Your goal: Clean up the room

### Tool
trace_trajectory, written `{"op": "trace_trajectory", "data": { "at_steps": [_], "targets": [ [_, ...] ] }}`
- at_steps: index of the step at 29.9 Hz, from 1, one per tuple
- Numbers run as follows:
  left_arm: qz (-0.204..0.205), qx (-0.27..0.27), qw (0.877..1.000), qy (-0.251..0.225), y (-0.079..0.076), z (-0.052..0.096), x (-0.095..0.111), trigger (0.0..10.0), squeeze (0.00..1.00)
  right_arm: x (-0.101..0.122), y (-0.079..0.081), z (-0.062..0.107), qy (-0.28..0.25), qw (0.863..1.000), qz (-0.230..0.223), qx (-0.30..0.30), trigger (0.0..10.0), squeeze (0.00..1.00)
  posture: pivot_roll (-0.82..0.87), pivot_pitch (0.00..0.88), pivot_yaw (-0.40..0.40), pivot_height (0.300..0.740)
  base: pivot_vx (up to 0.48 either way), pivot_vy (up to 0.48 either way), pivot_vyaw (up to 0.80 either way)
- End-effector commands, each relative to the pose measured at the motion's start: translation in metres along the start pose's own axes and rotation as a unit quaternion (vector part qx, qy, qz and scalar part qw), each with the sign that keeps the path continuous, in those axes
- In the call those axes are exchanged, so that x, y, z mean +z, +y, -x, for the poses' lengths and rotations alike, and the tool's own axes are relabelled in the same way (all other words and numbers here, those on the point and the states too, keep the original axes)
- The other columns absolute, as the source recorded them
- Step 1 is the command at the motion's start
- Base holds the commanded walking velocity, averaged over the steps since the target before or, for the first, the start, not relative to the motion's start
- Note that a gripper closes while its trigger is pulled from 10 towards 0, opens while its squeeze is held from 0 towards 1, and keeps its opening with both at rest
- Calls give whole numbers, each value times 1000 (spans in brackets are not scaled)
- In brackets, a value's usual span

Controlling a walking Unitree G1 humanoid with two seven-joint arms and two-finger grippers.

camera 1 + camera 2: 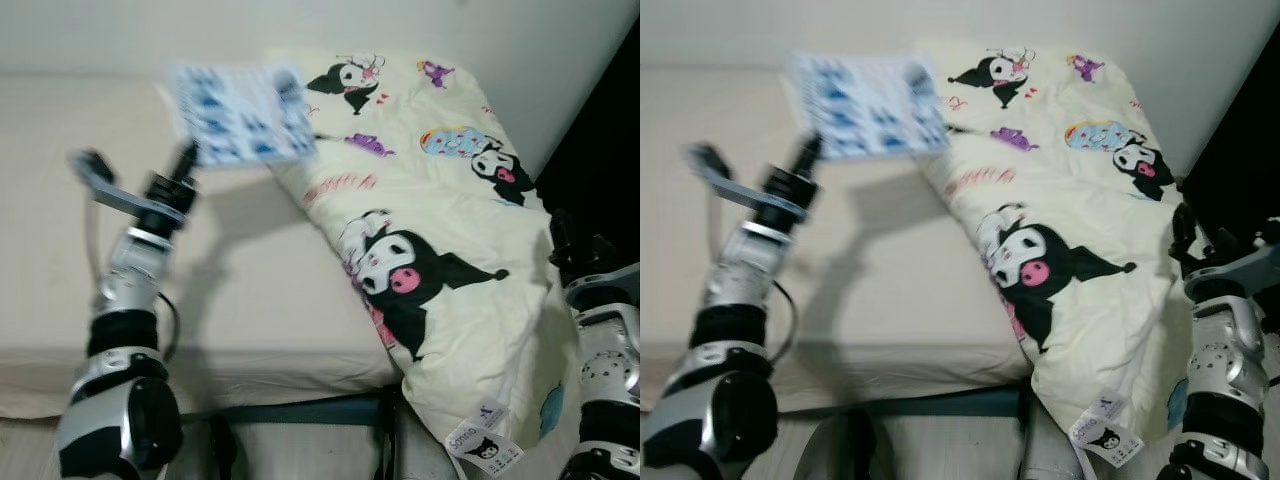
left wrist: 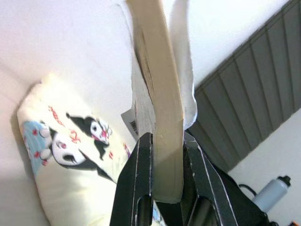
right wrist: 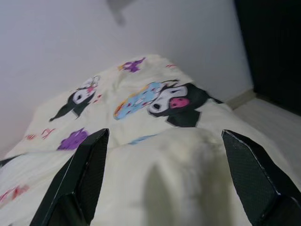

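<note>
— Left gripper (image 1: pixel 188 153) is up over the bed, fingers (image 2: pixel 138 188) pinched on the lower edge of a book (image 1: pixel 243 112). Blue-and-white cover, blurred, so I can't read the pattern.

— Where's the book relative to the bedding?

— In the air above the beige mattress (image 1: pixel 260 290), its far corner just over the near edge of the cartoon duvet (image 1: pixel 440 250). Its shadow falls on the sheet beneath. From the wrist camera you see the book edge-on, pale pages between the two black fingers.

— And the other arm?

— Right gripper (image 3: pixel 164 179) sits low by the duvet's right side, fingers spread wide with nothing between them, pointing along the cream fabric toward the wall.

— What about the room itself?

— White wall (image 1: pixel 300 30) behind the bed. The duvet lies bunched along the right half and spills over the front edge of the mattress, a label (image 1: pixel 485 440) hanging at its lowest corner. Something dark stands at the far right; possibly a wardrobe, hard to say. The left half of the mattress is bare sheet.
</note>
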State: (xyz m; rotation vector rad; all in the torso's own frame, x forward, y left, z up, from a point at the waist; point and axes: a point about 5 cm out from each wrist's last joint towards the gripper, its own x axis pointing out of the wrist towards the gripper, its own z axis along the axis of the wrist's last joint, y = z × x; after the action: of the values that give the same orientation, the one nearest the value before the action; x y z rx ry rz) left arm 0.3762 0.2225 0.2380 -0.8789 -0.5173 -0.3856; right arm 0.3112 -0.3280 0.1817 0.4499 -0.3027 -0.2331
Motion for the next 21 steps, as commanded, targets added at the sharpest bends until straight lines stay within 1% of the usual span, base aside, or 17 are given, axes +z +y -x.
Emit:
{"op": "trace_trajectory", "data": {
  "at_steps": [1, 2, 3, 4, 5, 7, 9, 10, 11, 12, 14, 15, 16, 18, 21],
  "targets": [
    [-78, 30, 997, -1, 3, -1, 19, 0, 0, -3, -13, 5, 4, 999, -5, -34, 10000, 0, -164, 51, 28, 381, 0, 0, 0],
    [-78, 30, 997, -1, 3, -1, 19, 0, 0, -3, -13, 5, 4, 999, -5, -34, 10000, 0, -164, 51, 28, 381, 0, 0, 0],
    [-114, 40, 993, -10, 2, -2, 32, 0, 0, -6, -20, 8, 9, 999, -10, -50, 10000, 0, -163, 50, 28, 381, 0, 0, 0],
    [-114, 40, 993, -10, 2, -2, 32, 0, 0, -6, -20, 8, 9, 999, -10, -50, 10000, 0, -163, 50, 28, 381, 0, 0, 0],
    [-161, 53, 985, -22, -5, -4, 42, 0, 0, -26, -25, 15, 51, 996, -26, -63, 10000, 0, -150, 43, 19, 381, 0, 0, 0],
    [-179, 56, 982, -26, -11, -5, 43, 0, 0, -43, -25, 19, 85, 994, -34, -66, 10000, 0, -144, 40, 16, 381, 0, 0, 0],
    [-185, 54, 981, -29, -15, -6, 41, 0, 0, -59, -28, 23, 119, 989, -32, -86, 10000, 0, -138, 36, 12, 381, 0, 0, 0],
    [-185, 54, 981, -29, -15, -6, 41, 0, 0, -59, -28, 23, 119, 989, -32, -86, 10000, 0, -138, 36, 12, 381, 0, 0, 0],
    [-183, 52, 981, -32, -18, -7, 40, 0, 0, -67, -30, 25, 140, 984, -26, -105, 10000, 0, -134, 37, 10, 381, 0, 0, 0],
    [-183, 42, 982, -34, -24, -8, 38, 0, 0, -76, -28, 26, 147, 982, -42, -107, 10000, 0, -130, 29, 4, 381, 0, 0, 0],
    [-183, 42, 982, -34, -24, -8, 38, 0, 0, -76, -28, 26, 147, 982, -42, -107, 10000, 0, -130, 29, 4, 381, 0, 0, 0],
    [-180, 38, 982, -36, -27, -9, 36, 0, 0, -77, -25, 24, 143, 983, -54, -99, 10000, 0, -124, 28, -3, 381, 0, 0, 0],
    [-180, 38, 982, -36, -27, -9, 36, 0, 0, -77, -25, 24, 143, 983, -54, -99, 10000, 0, -124, 28, -3, 381, 0, 0, 0],
    [-178, 25, 983, -36, -35, -10, 33, 0, 0, -77, -12, 18, 129, 987, -82, -58, 10000, 0, -119, 17, -11, 381, 0, 0, 0],
    [-179, 20, 983, -34, -38, -10, 31, 0, 0, -77, -8, 16, 127, 987, -87, -43, 10000, 0, -119, 17, -11, 381, 0, 0, 0]
  ]
}}
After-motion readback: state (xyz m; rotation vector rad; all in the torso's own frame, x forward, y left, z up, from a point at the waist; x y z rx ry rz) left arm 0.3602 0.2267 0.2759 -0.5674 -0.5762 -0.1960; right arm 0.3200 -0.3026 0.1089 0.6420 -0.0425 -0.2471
